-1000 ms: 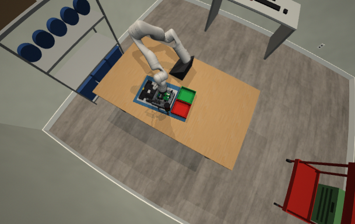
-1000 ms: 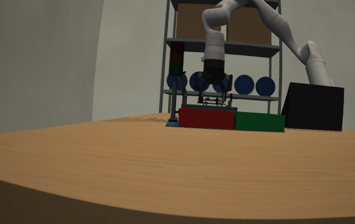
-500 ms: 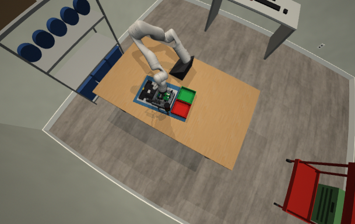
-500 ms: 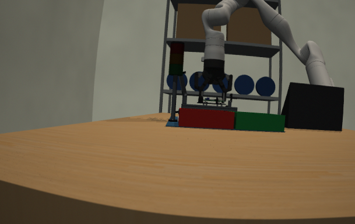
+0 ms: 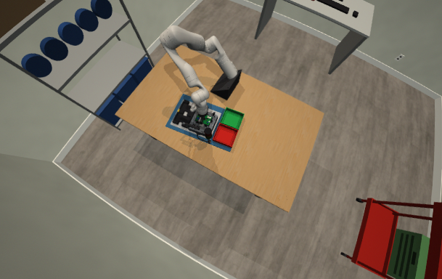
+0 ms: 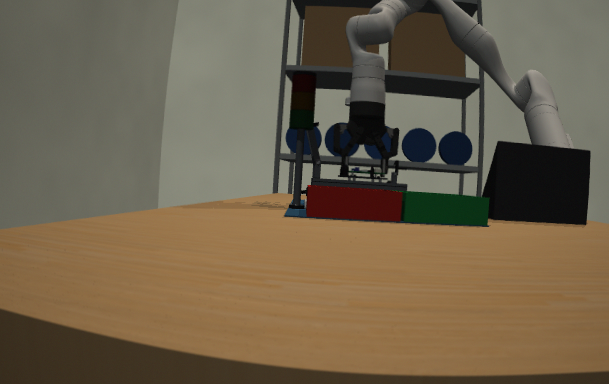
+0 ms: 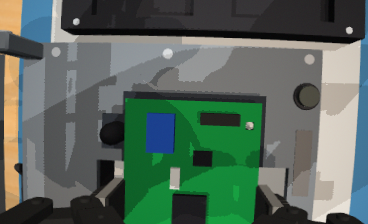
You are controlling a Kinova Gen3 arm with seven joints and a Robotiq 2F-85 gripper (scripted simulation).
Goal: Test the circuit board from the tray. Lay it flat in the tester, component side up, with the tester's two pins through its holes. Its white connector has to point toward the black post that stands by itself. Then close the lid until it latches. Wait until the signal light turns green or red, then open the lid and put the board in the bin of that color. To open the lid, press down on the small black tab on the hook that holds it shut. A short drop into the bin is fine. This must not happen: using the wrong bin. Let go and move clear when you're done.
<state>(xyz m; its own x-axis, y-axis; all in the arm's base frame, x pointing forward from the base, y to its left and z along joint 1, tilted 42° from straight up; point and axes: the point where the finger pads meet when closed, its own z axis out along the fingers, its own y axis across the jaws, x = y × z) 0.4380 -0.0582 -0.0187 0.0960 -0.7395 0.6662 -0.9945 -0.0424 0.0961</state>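
The green circuit board is component side up between my fingers, just over the tester's nest. My gripper points down, with its finger pads against the board's two side edges. The grey tester lies below; a dark nest edge shows past the board's top. A pale round spot shows at one board hole. A small white part is mid-board; the board's near end is hidden. A black round post is left of the board. The lid stands open. The signal light looks unlit.
The green bin and red bin stand beside the tester. The black tray is on its other side. A short knob rises from the tester. A black wedge-shaped base stands behind.
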